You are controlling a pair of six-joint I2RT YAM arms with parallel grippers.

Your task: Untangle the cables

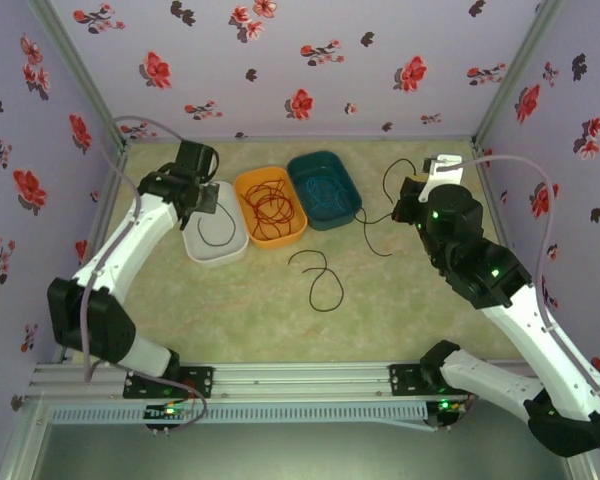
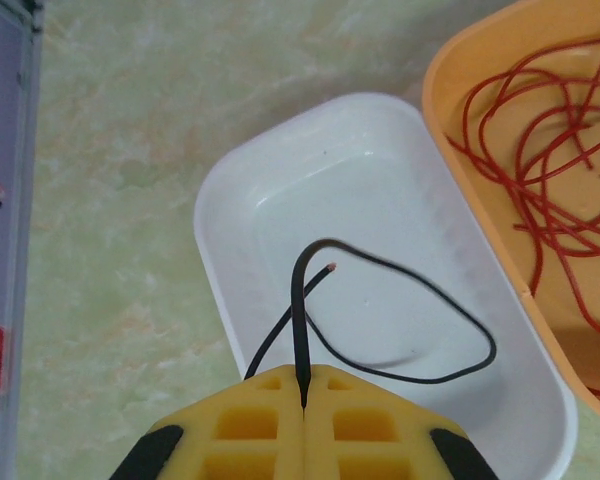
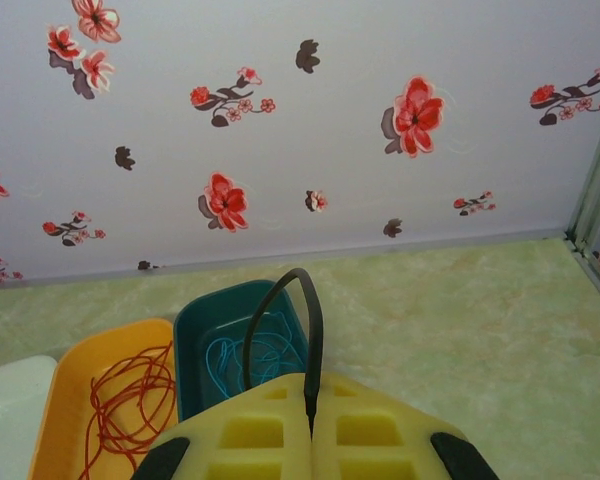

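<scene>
Across the table [image 1: 410,310] seen from above, a white bin [image 1: 195,250], an orange bin [image 1: 270,170] with the red-orange cable [image 1: 270,205] and a teal bin [image 1: 298,170] with the blue-teal cable [image 1: 325,192] sit side by side. A loose black cable [image 1: 325,270] lies just in front of them. The left gripper [image 1: 208,200] hangs over the white bin, and the right gripper [image 1: 412,195] is near the far right corner.

At the left wrist, the jaws are clenched on a looped black cable [image 2: 298,320] lying in the white bin.

At the right wrist, the jaws pinch an arched black cable [image 3: 317,340] that rises in front of the teal bin.
</scene>
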